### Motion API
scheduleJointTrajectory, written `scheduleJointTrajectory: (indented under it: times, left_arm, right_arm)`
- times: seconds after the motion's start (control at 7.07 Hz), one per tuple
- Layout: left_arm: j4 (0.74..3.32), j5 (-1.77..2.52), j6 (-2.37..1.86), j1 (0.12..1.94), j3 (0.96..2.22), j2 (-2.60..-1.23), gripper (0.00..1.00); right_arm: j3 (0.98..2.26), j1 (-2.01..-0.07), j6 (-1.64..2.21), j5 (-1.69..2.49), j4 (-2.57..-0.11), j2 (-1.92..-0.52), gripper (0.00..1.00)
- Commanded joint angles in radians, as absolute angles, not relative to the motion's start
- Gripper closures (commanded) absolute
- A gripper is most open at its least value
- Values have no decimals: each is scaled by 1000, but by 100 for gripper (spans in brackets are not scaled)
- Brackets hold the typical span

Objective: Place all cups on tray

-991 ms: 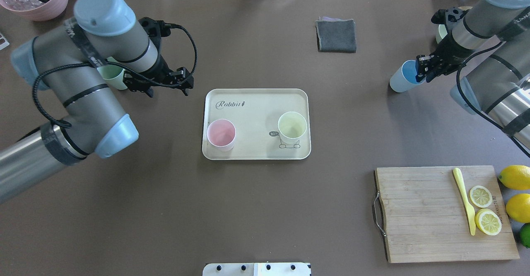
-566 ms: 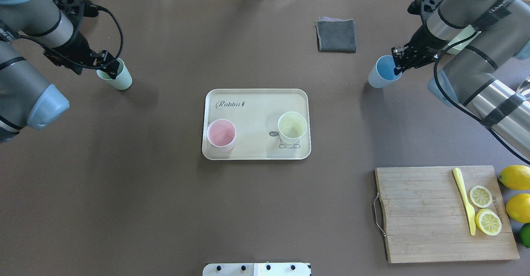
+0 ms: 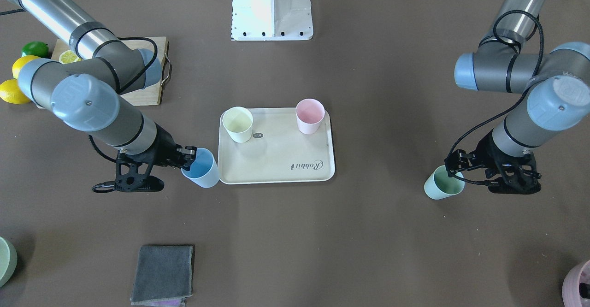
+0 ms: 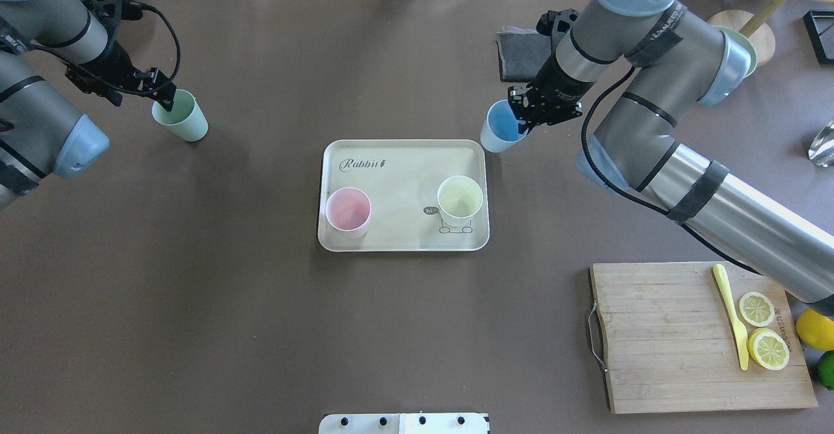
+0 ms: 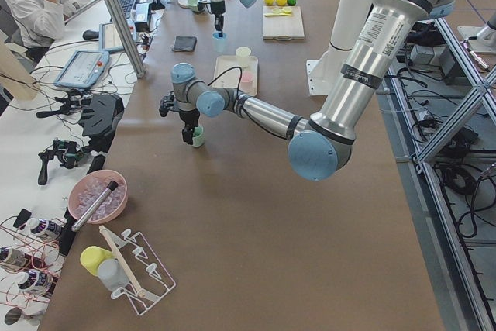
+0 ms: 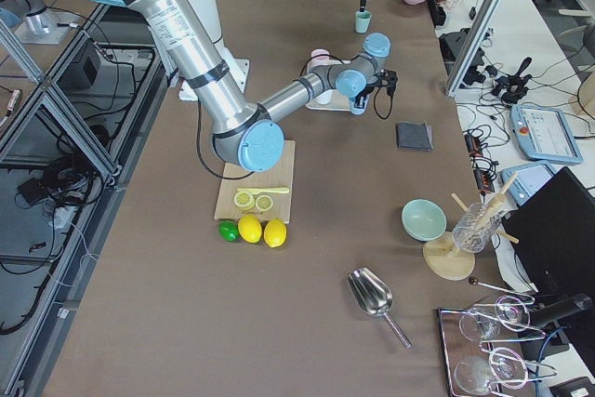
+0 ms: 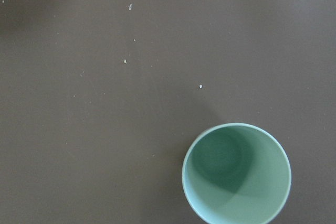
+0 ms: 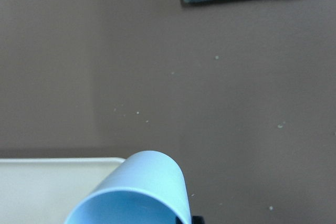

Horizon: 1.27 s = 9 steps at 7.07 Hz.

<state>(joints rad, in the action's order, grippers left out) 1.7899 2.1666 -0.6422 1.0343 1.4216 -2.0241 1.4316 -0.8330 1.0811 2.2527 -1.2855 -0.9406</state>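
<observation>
The cream tray (image 4: 404, 167) lies mid-table with the pink cup (image 4: 348, 211) and the pale yellow cup (image 4: 460, 199) standing on it. My right gripper (image 4: 521, 116) is shut on the rim of the light blue cup (image 4: 498, 131) and holds it tilted just off the tray's far right corner; the cup also shows in the right wrist view (image 8: 142, 187). The mint green cup (image 4: 182, 118) stands upright on the table at the far left. My left gripper (image 4: 166, 98) is open at its rim. The left wrist view shows this cup (image 7: 236, 174) without fingers.
A folded grey cloth (image 3: 162, 272) lies beyond the tray, partly under my right arm. A wooden cutting board (image 4: 677, 336) with lemon slices and a yellow knife sits at the near right, lemons beside it. A pale green dish (image 3: 5, 261) and a pink pot (image 3: 578, 286) sit at the far corners.
My right gripper has carried the blue cup leftward from the table's right side to the tray's far right corner. My left arm has swung from near the tray out to the green cup.
</observation>
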Motion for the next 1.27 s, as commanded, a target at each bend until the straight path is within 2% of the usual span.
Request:
scheduleJointTrajectory:
  times: [0.0,0.14,0.28,0.42,0.57,0.71,1.13]
  left_arm:
    - [1837,2178,-653,1026,1361,-2042,25]
    - [1867,2178,-655,1017,1341,-2037,51]
    - [1868,2178,-666,1008,1342,-2036,80]
    - [1867,2180,-672,1008,1351,-2040,100]
    - [1855,2204,-681,1006,1354,-2061,100]
    - [1836,2248,-775,1002,1361,-2115,100]
    - [1783,2234,-1013,869,1404,-2248,100]
  right_arm:
    - [1450,-757,1115,2195,-1285,-930,100]
    - [1448,-741,1118,2195,-1285,-924,100]
    - [1448,-729,1136,2194,-1285,-922,100]
    - [1448,-724,1146,2194,-1285,-917,100]
    - [1448,-723,1153,2194,-1287,-908,18]
    - [1456,-724,1155,2194,-1287,-907,0]
    - [1505,-799,1143,2233,-1290,-939,0]
